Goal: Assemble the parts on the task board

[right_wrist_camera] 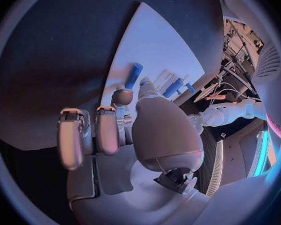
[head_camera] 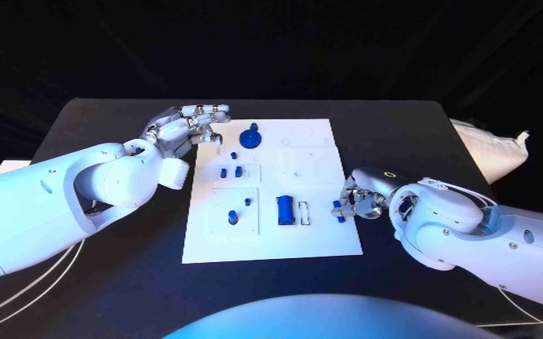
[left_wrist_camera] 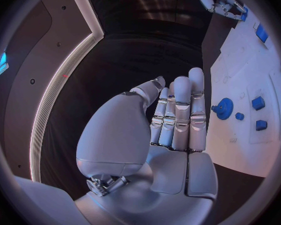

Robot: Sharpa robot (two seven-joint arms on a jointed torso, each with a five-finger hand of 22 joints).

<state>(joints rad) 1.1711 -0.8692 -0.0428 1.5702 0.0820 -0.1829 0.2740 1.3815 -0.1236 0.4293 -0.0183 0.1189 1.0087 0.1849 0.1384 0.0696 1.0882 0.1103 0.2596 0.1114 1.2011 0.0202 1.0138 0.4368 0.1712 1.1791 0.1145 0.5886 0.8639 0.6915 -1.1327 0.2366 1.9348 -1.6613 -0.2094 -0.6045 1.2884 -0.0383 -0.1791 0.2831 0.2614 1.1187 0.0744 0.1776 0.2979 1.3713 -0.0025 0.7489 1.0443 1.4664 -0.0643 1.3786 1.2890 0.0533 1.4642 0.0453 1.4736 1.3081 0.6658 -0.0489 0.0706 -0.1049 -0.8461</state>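
The white task board (head_camera: pixel 322 233) lies mid-table. At its right edge my right hand (head_camera: pixel 360 199) pinches a blue peg (head_camera: pixel 337 207) between thumb and a fingertip; the right wrist view shows the peg (right_wrist_camera: pixel 133 75) sticking out past the fingertips (right_wrist_camera: pixel 122 97) over the board (right_wrist_camera: pixel 147 40). My left hand (head_camera: pixel 187 129) hovers at the board's far left corner, fingers straight and holding nothing (left_wrist_camera: pixel 178 115). A blue gear (head_camera: pixel 251 138) (left_wrist_camera: pixel 225 107) stands just right of it. A blue block (head_camera: pixel 286 209) and an empty slim slot are near the board's front middle.
Several small blue pieces (head_camera: pixel 232 172) lie in the board's left column, with one more (head_camera: pixel 232 216) nearer the front. A pale bag (head_camera: pixel 492 151) rests beyond the table's right edge. Bare black table (head_camera: pixel 113 119) runs along both sides of the board.
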